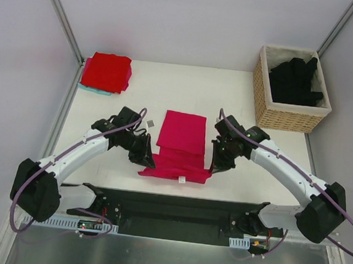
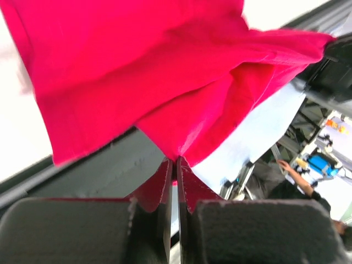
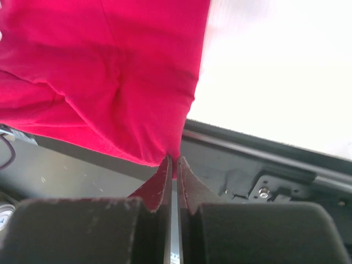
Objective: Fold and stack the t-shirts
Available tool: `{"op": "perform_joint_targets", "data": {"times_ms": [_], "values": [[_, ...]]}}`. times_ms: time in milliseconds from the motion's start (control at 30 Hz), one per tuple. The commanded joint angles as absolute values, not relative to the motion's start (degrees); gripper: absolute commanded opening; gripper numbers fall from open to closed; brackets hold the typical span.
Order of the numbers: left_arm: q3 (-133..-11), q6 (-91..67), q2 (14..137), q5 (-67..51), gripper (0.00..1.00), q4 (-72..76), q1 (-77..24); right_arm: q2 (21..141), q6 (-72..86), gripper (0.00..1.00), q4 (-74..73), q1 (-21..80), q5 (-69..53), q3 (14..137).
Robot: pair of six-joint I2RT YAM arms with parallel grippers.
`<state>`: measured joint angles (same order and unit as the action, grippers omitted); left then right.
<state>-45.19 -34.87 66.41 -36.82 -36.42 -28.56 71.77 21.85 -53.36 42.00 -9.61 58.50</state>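
The left fingers are pressed together on a pinch of the pink shirt, the cloth rising out of the tips in a gathered peak. The right fingers are likewise clamped on a corner of the same pink shirt, with nothing else caught between them. In the overhead view both pairs are seen at the shirt's near edge, the left fingers at its left corner and the right fingers at its right corner.

The pink shirt lies in the middle of the counter. Its far part is flat and narrowed, its near part is wider and slightly rumpled, and a small white label shows at the near hem. A folded red shirt is set at the far left corner, on something teal. The black shirts are heaped in the wicker basket at the far right.

A lengthwise fold of the pink shirt is judged to be in hand, with the near half gripped for turning over. For the next move, both corners should be raised together and carried away from the arm bases at an even height, so that the near hem is laid square on the far part before the cloth is released. Only then can the folded piece be taken to the red pile.
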Motion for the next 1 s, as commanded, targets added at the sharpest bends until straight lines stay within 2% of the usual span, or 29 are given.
{"op": "perform_joint_targets", "data": {"times_ms": [0,667,967], "values": [[-52.90,-29.27,72.66,-36.47,0.00,-37.18,-25.50,76.63,13.73,0.01,-56.34,37.46,-11.68,66.16],[-82.17,-22.94,98.87,-39.46,0.00,-40.96,-17.93,103.60,0.53,0.01,-58.88,21.19,-22.84,95.60],[-92.45,-22.68,106.61,-39.20,0.00,-42.01,-15.12,108.46,-1.49,0.01,-58.98,17.67,-24.08,101.69]]}}
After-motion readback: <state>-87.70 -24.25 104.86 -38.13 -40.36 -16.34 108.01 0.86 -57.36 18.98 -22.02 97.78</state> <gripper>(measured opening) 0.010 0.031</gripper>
